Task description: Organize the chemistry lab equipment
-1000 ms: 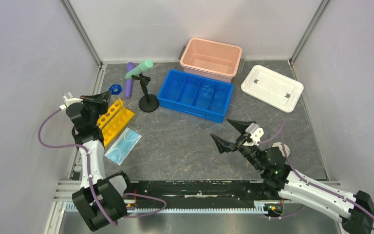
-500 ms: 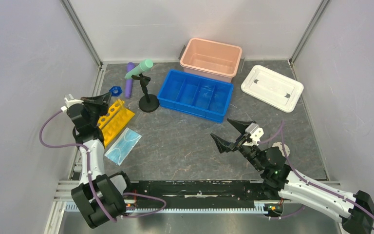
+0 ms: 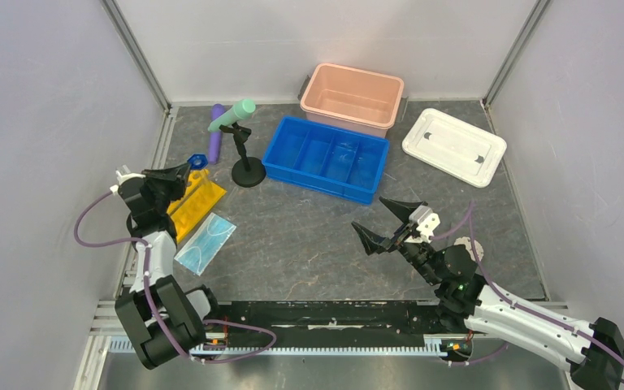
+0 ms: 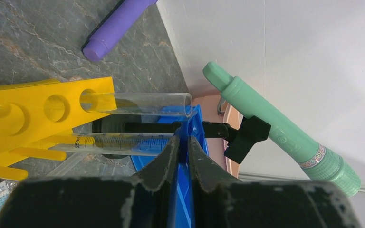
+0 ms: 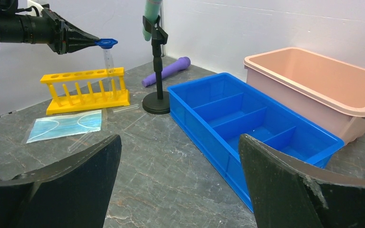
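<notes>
Nearest, on the right, the right gripper point(image 3: 370, 214) hangs over the grey table point(image 3: 292, 244) with its two fingers spread wide and nothing between them. On the left, a light-blue face mask point(image 3: 205, 242) lies flat just in front of a yellow rack point(image 3: 199, 199) with a row of holes. The left gripper point(image 3: 187, 168) pinches the blue base of an upside-down graduated cylinder beside a glass tube point(image 5: 108, 59) standing upright in the rack's end hole. Beyond the rack, a black stand point(image 3: 248, 171) clamps a tilted green tube point(image 3: 232, 116), with a purple tube point(image 3: 215, 134) lying on the table beside it. To the stand's right sits a blue tray point(image 3: 317, 180) with dividers. Farthest back are a pink bin point(image 3: 353, 118) and, apart on the right, its white lid point(image 3: 453, 146).
</notes>
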